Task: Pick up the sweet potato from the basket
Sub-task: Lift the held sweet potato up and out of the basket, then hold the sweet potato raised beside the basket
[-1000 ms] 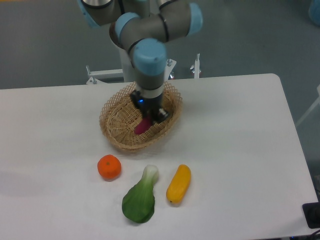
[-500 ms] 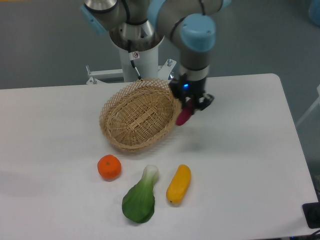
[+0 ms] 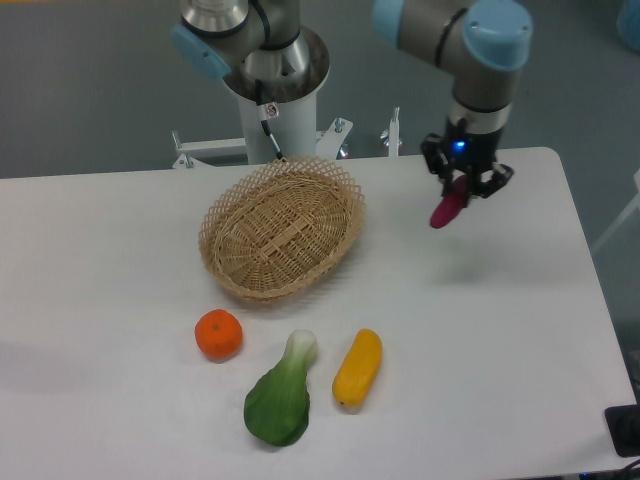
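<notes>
One second has carried the sweet potato out of the wicker basket and well off to its right, where it now hangs tilted in the air above the white table, pinched at its upper end by the gripper whose fingers are closed on it. The basket now sits bare, while the orange, the bok choy and the yellow vegetable lie unmoved in front of it; I judge the pick itself done, with only a steady hold left to keep
</notes>
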Available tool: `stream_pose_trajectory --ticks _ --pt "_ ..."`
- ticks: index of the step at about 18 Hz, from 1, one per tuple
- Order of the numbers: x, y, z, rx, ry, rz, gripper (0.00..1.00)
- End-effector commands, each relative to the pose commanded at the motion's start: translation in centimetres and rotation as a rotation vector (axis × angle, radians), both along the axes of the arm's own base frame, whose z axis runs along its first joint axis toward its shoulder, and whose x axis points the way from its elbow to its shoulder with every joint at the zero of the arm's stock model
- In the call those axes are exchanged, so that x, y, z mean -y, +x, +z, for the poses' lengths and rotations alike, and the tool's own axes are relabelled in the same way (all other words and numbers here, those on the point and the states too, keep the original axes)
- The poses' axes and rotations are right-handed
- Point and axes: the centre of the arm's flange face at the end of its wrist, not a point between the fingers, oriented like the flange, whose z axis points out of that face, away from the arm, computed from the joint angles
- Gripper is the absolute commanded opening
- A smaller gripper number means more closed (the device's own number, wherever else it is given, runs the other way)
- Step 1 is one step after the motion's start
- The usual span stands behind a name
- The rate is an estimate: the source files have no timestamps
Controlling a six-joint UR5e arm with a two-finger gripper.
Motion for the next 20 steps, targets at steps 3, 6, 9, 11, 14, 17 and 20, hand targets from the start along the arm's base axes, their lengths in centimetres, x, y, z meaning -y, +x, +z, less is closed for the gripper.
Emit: stream_pose_trajectory --ticks 3,6,9,11,14,17,20 --pt "-0.2 -2.6 0.0 -0.015 -0.013 0.002 0.06" --pt "-0.7 -4.8 -0.2 -0.022 -0.028 0.004 0.06" --pt "-0.6 -4.9 -0.3 -0.029 -0.059 0.003 0.06" --pt "-0.7 -4.9 -0.4 -0.027 -0.061 0.001 0.06" --pt "-0.9 -4.9 -0.7 -0.024 -0.062 -0.002 0.06" --pt "-0.9 -4.8 -0.8 -0.022 -0.067 -0.002 0.06" --pt "-1.0 -4.8 -0.9 -0.022 -0.067 -0.003 0.06"
